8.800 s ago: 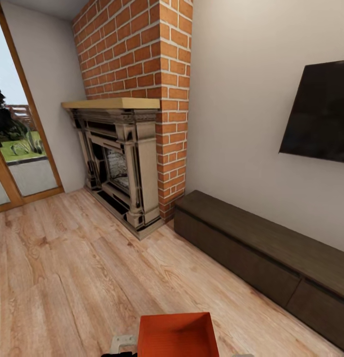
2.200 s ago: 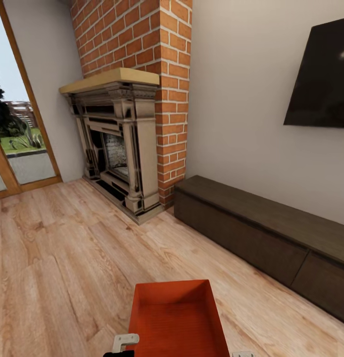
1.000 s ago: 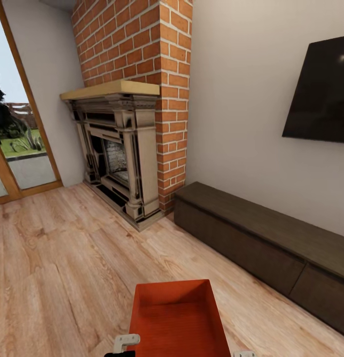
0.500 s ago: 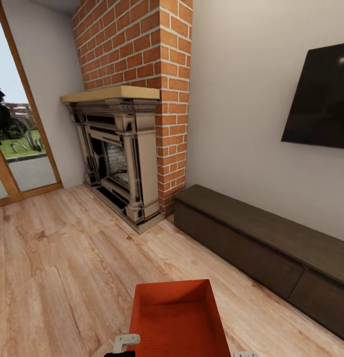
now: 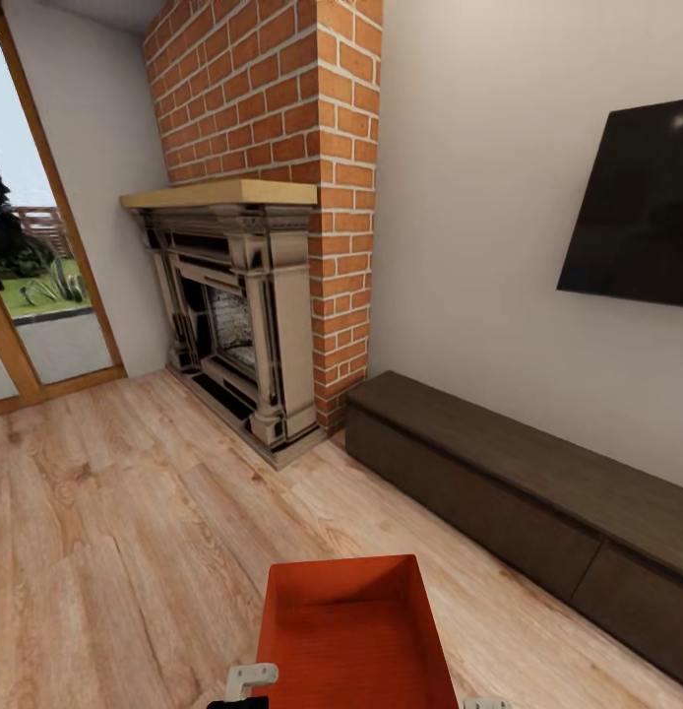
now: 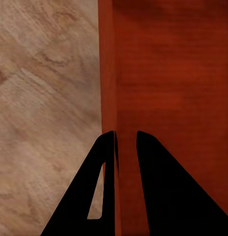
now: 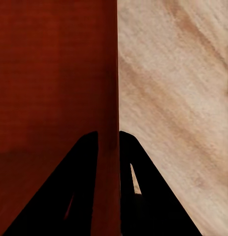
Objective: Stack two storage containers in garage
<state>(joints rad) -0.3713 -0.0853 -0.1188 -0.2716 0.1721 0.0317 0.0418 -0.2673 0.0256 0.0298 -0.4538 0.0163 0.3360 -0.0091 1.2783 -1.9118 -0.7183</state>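
1. Ahead of the two tools stands a brick fireplace [image 5: 245, 325] with a pale wood mantel [image 5: 219, 193]; a glass door [image 5: 31, 266] with a wood frame lies beyond it toward the left tool's side.
2. Ahead and toward the right tool's side, a long, low dark cabinet [image 5: 524, 507] runs along the beige wall [image 5: 479, 217], with a black television [image 5: 637, 212] mounted above it. Light wood plank floor [image 5: 115, 551] lies open between the tools and these furnishings.
3. One orange-red storage container [image 5: 351, 630] is in sight, held up between the tools above the plank floor, in the living room.
4. Its long axis runs straight away from the robot toward the fireplace corner; its open top faces up, and its far short wall is the farthest part from the tools.
5. The left tool [image 6: 124, 140] is clamped on the container's left side wall, one finger outside and one inside, as the left wrist view shows.
6. The right tool [image 7: 109, 137] is clamped on the opposite side wall in the same way, the thin wall between its two dark fingers [image 7: 81, 167].
7. Counted: one container, two tools, one fireplace, one cabinet, one television.
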